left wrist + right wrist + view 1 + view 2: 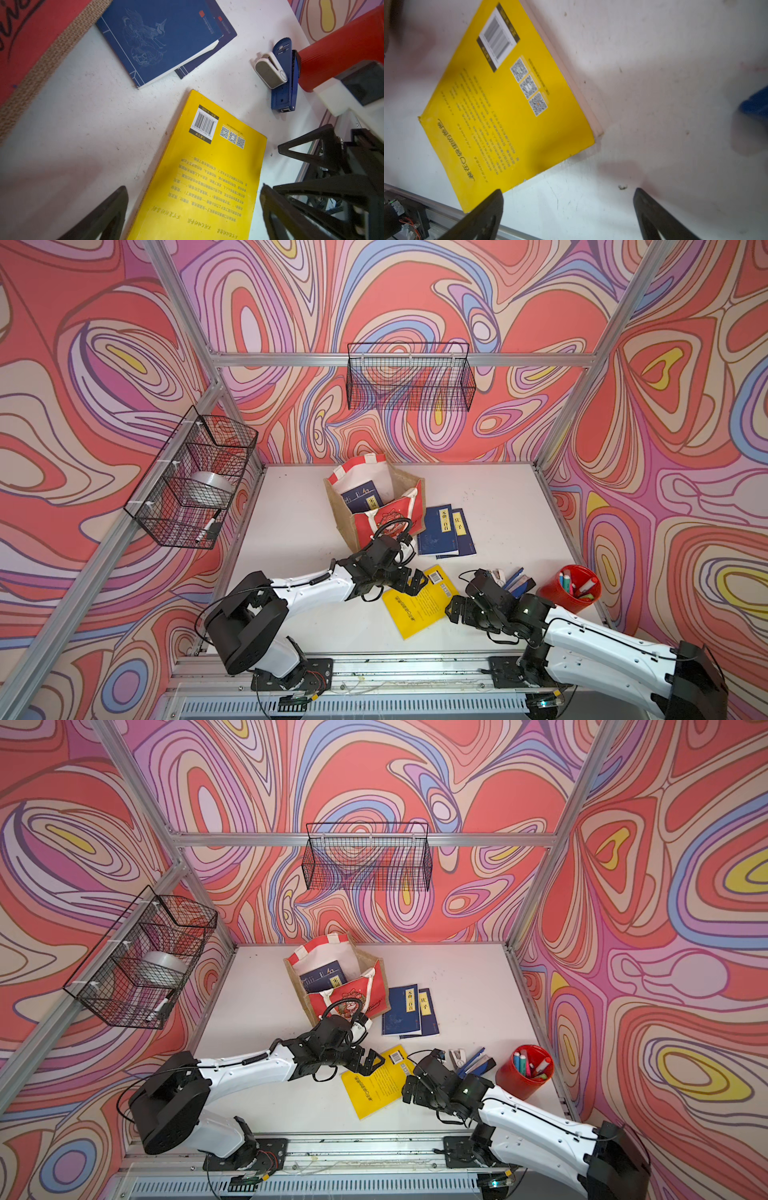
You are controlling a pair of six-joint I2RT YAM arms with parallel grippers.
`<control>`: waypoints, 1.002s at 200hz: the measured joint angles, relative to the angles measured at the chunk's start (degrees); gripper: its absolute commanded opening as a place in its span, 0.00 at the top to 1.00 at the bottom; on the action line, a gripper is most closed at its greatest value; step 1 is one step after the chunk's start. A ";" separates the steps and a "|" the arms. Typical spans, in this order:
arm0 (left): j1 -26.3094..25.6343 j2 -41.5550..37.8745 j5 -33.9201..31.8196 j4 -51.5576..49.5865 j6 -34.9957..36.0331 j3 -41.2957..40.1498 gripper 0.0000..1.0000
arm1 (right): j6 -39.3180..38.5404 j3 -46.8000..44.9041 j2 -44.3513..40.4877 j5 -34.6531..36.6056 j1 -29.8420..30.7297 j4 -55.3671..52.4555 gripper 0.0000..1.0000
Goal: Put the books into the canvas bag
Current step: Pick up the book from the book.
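The canvas bag (409,485) (372,966) stands open at the table's back, with a navy book (360,495) inside it. Two more navy books (440,531) (162,41) lie overlapped on the table just right of the bag. A yellow book (419,605) (508,114) lies back cover up near the front. My left gripper (417,583) (193,188) is open just above the yellow book's far end, a finger on either side of it. My right gripper (455,610) (568,190) is open over bare table at the book's right edge, holding nothing.
A blue stapler (515,578) (282,79) and a red pen cup (575,589) sit behind the right gripper. Black wire baskets hang on the back wall (409,377) and the left wall (195,477). A metal rail (395,672) runs along the front edge.
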 measured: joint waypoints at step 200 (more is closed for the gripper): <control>1.84 8.76 11.32 6.16 3.26 0.22 0.00 | 1.57 -1.25 10.78 -0.37 0.02 23.02 0.02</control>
